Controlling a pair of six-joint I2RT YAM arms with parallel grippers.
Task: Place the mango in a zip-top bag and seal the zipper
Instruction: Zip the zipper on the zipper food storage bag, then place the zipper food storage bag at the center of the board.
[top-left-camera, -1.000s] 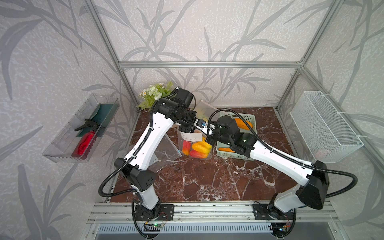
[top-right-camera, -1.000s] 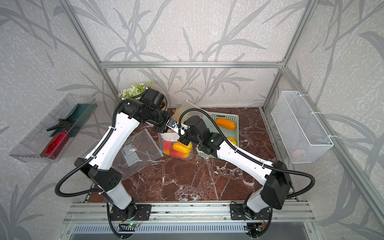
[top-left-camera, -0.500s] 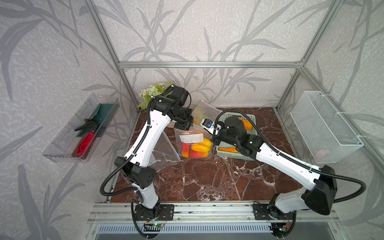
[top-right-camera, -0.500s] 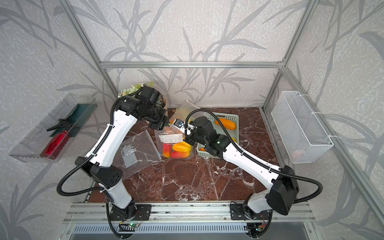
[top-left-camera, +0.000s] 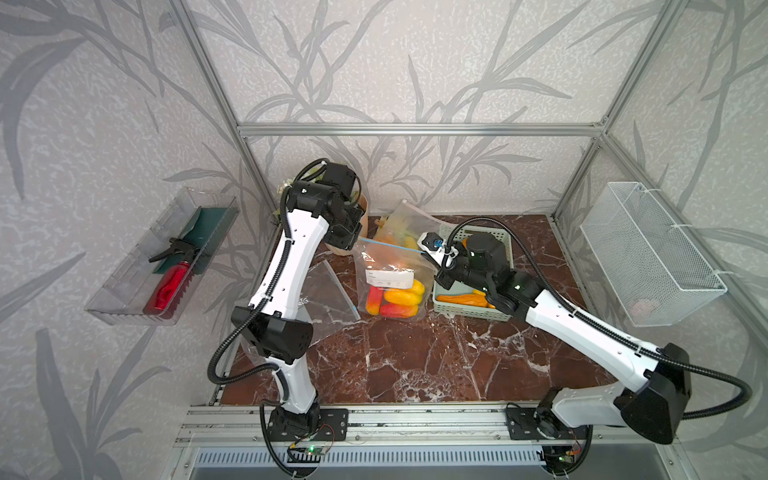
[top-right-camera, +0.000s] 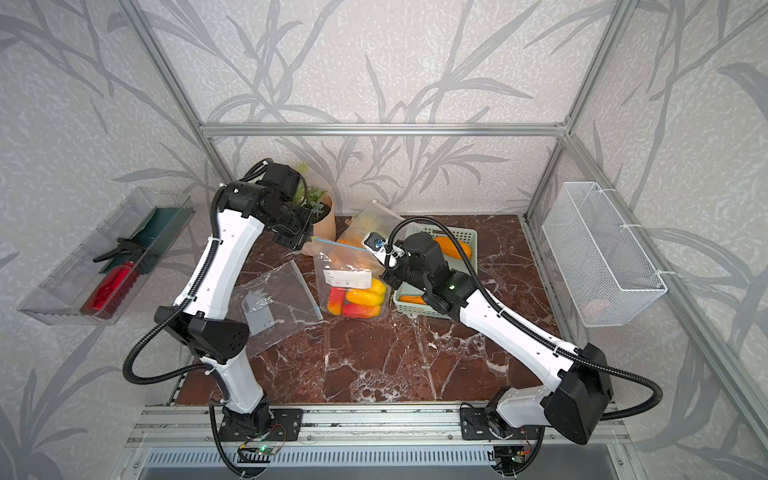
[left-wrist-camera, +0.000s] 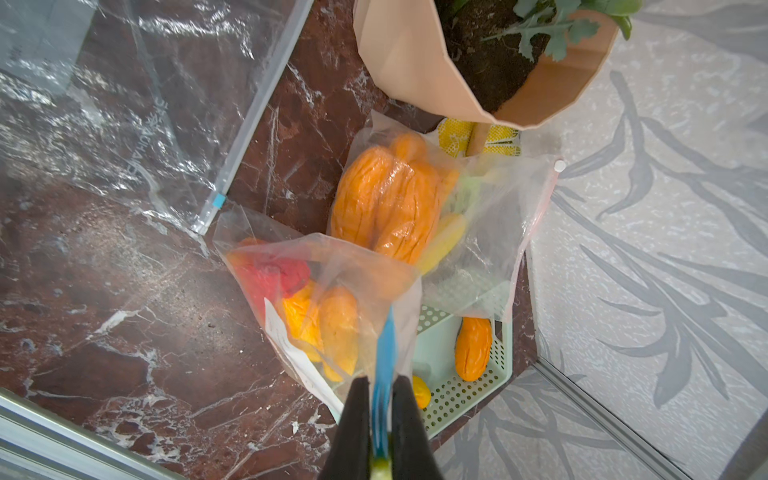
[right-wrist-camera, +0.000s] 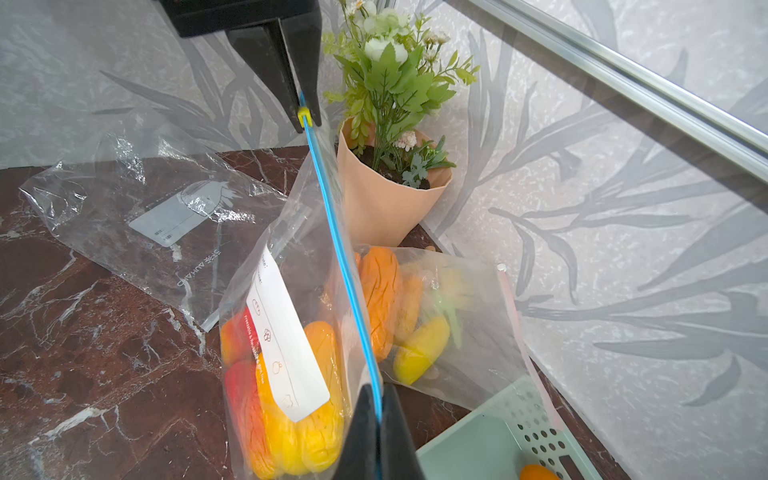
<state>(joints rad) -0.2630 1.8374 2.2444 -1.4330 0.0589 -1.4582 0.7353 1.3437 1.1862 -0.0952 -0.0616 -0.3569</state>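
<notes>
Zipper (right-wrist-camera: 340, 266) stretched taut between left gripper (left-wrist-camera: 381, 384) and right gripper (right-wrist-camera: 377, 390), both clamped narrow on it and drawn apart since a second ago, mango (right-wrist-camera: 307, 440) low inside bag (right-wrist-camera: 291, 224), seal judged nearly done.

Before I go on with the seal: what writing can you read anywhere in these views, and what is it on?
"Freezable & Reusable": white print along the white label on the upright zip-top bag. The words after it are blurred, and the rest is small icons.
"AUHAND": grey print on the empty bag lying flat. The characters beside it are unreadable.
Grey label on that empty bag: print too small to read.
</notes>
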